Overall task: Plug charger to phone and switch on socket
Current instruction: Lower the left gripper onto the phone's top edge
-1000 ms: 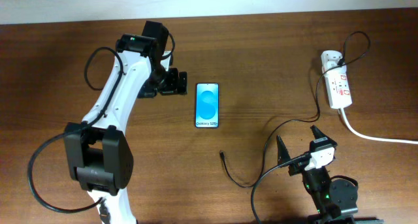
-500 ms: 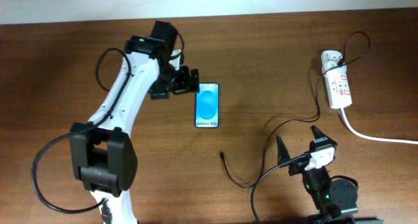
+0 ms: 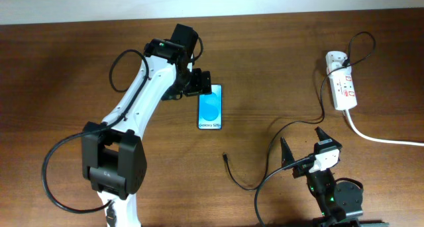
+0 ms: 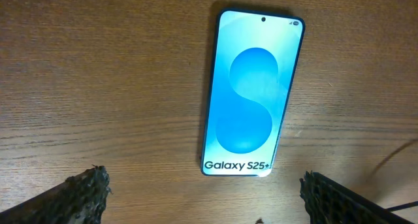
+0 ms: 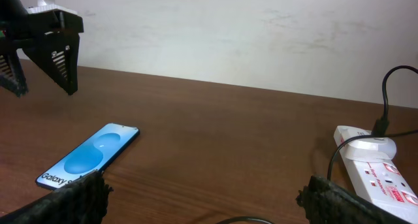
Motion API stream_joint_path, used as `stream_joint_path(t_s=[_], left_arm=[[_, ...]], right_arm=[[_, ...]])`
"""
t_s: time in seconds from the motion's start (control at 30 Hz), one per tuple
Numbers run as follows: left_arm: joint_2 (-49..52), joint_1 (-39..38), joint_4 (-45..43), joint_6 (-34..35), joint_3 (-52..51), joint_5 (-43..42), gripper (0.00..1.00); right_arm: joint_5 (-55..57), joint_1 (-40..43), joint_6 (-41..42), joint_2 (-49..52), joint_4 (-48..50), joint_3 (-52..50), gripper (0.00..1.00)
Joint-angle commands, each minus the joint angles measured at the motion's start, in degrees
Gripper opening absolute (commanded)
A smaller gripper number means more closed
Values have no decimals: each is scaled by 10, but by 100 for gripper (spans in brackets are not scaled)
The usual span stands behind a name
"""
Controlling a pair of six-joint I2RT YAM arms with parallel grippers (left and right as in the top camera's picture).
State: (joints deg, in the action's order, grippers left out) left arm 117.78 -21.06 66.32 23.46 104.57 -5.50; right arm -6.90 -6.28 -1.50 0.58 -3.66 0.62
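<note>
overhead: wide-jawed left gripper (image 3: 201,83) at top end of phone (image 3: 210,108)

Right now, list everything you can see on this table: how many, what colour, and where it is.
phone: one, black-edged with a blue screen, lying flat mid-table.
charger cable: one, black, from the adapter to a loose tip on the table near the phone.
adapter block: one, white, on the far end of the power strip.
power strip: one, white with red switches, far right.
thick cord: one, white, running from the strip to the right edge.
table: one, brown wood.
left gripper: one, black, open, above the phone's far end.
right gripper: one, black, open, empty, near side on the right.
</note>
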Motion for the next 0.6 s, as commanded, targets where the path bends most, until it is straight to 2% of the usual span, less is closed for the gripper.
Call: stream_joint_path(t_s=[0.0, 0.33, 0.4, 0.57], left_arm=[[33, 0, -1, 8, 5, 6, 99], [45, -3, 2, 7, 5, 4, 99], [45, -3, 1, 7, 5, -30, 99], [45, -17, -6, 1, 5, -32, 99]], right_arm=[[1, 4, 4, -4, -3, -3, 98], [1, 4, 4, -4, -3, -3, 98], [1, 4, 4, -4, -3, -3, 98], [1, 4, 4, -4, -3, -3, 98]])
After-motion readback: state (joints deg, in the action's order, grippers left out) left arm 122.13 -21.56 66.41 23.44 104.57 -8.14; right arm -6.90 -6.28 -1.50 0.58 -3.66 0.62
